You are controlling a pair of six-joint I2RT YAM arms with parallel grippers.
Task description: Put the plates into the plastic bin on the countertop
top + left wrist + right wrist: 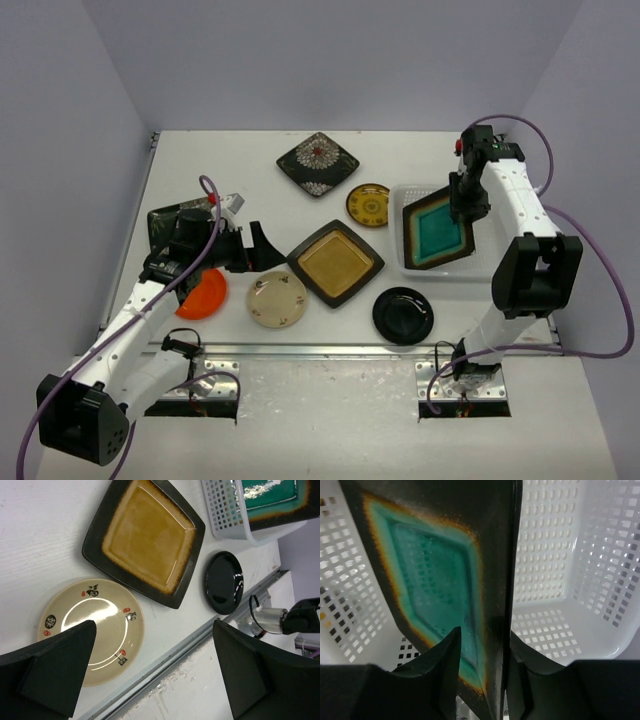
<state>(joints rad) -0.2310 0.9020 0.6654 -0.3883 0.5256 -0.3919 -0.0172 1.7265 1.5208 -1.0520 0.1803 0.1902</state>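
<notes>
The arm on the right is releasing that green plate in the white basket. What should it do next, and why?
Most likely finish opening the fingers. The right gripper is opening around the rim of the teal plate, the plate hangs tilted inside the plastic bin, and the bin floor beside it looks bare, so nothing seems to block a release.

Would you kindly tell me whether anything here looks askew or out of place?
Only the teal plate: it sits tilted in the plastic bin, not flat, its edge between the right gripper's opening fingers. The amber plate and cream plate lie flat on the countertop; nothing looks spilled or broken.
</notes>
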